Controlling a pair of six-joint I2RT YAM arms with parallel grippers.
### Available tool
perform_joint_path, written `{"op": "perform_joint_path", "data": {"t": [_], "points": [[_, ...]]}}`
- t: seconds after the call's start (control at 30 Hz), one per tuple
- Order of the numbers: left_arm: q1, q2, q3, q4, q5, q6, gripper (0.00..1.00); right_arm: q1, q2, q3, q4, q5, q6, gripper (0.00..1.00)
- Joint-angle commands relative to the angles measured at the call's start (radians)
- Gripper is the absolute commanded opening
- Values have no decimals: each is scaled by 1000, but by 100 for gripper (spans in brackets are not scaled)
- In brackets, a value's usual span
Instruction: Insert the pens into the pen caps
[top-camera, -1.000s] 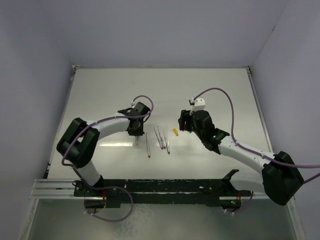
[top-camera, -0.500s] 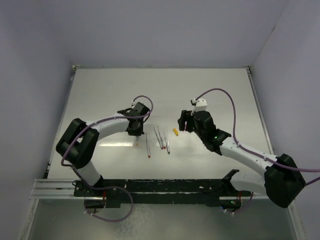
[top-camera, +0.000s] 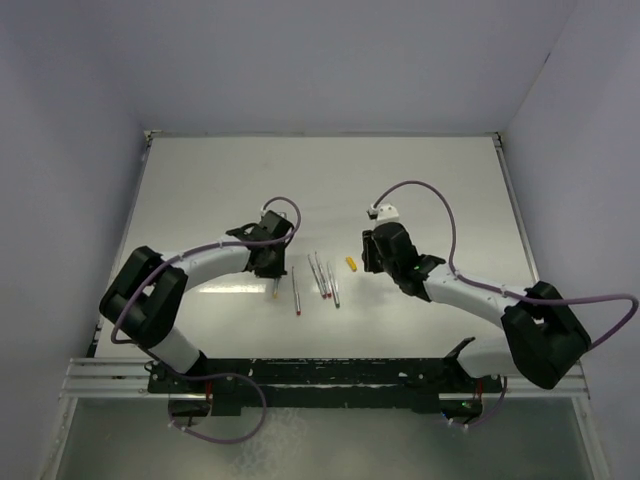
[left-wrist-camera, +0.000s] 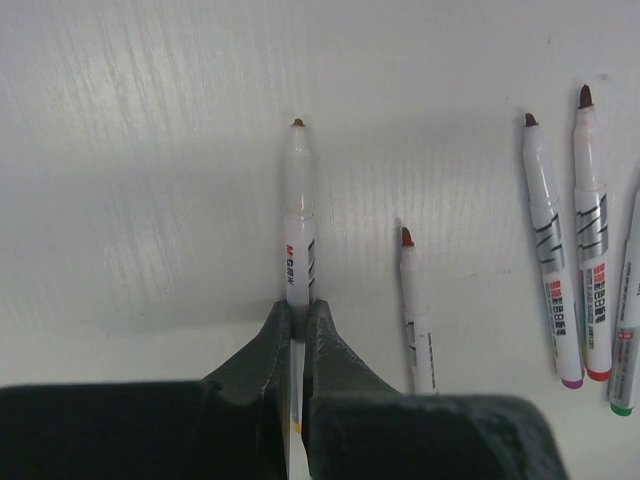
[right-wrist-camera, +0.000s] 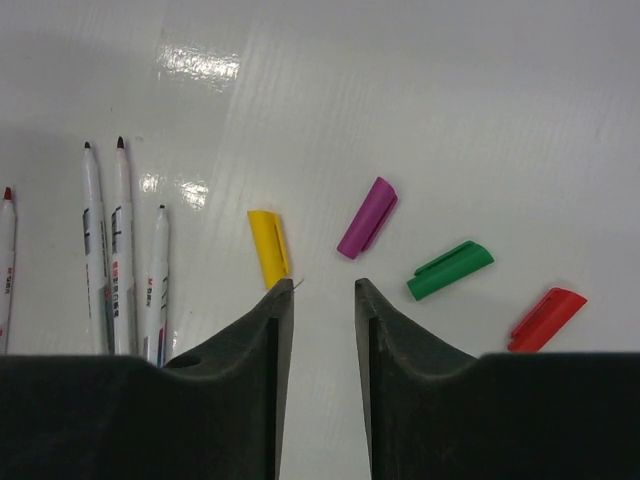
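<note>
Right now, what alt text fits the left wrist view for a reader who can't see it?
The left claw is shut on a white pen, its dark tip pointing away. To its right, four more pens lie on the white table.

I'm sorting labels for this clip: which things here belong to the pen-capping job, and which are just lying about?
Belong to the job:
- pen clamped in the left arm's fingers
- four loose pens
- yellow cap, purple cap, green cap, red cap

Just there:
- purple cables
- metal rail at the near edge
</note>
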Motion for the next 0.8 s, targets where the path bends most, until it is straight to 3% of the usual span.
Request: {"op": "perform_joint_path", "data": {"t": [0.0, 0.77], "points": [[-2, -67, -44, 4, 55, 24, 0, 4, 23, 43, 25, -39, -44, 37], [-4, -218, -104, -14, 43, 24, 0, 5, 211, 170, -19, -168, -56, 38]]}}
